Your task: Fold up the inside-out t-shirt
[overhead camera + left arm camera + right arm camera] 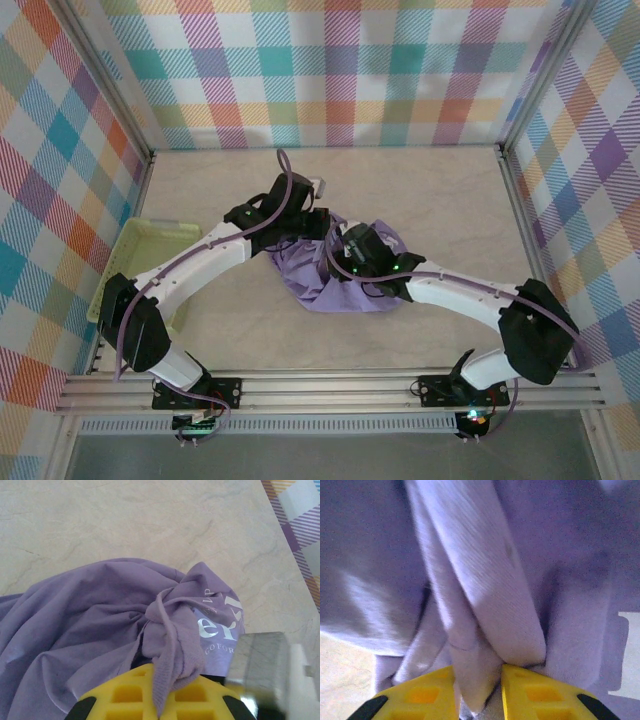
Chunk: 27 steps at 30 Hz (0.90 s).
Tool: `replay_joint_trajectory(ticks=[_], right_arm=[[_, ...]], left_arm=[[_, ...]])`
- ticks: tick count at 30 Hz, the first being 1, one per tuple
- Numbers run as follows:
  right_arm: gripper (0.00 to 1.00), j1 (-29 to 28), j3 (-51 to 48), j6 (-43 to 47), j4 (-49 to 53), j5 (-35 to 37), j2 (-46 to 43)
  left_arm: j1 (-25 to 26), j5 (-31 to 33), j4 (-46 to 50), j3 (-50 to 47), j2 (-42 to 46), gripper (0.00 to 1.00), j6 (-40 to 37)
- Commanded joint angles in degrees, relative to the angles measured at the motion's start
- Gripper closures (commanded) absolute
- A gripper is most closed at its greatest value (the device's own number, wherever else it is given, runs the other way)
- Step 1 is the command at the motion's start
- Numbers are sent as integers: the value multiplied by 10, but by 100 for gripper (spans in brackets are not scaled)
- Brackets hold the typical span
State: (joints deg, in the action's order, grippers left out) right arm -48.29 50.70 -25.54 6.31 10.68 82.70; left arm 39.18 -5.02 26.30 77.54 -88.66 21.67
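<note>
Top external view: the inside-out t-shirt point(345, 285) is lying bunched in a wrinkled heap at the middle of the table point(430, 190). Both arms are reaching in over the table's middle, the left gripper point(318, 224) and right gripper point(345, 250) meeting at the heap's far edge. A pale green tray point(150, 250) is sitting at the table's left edge.

Left wrist view: the left gripper point(161, 692) is pinching a twisted strand of the t-shirt point(90, 615), its jaws closed tight on it. White lettering point(220, 625) is showing on the cloth, with bare table point(150, 520) beyond.

Right wrist view: the right gripper point(477, 692) is closing on a thick fold of the t-shirt point(485, 580), its jaws narrowly apart with cloth filling the gap.
</note>
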Motion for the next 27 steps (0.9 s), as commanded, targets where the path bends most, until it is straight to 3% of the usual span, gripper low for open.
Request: replay_joint_trajectory(ticks=[1,10,19,27], right_arm=[[72,5,2,-17,6,6,18],[79,4,5,-15,-2,-31,14],[100,-33,24,16,41,-33,-60],[100,-40,34,9,77,-13,-169]], left_arm=[[-9,5,7,24,24,100,8],[-13,15,18,38,20,100,9],[-27,32,39,50,-9,100,25],[-28,36,66,73,-41,100,32]])
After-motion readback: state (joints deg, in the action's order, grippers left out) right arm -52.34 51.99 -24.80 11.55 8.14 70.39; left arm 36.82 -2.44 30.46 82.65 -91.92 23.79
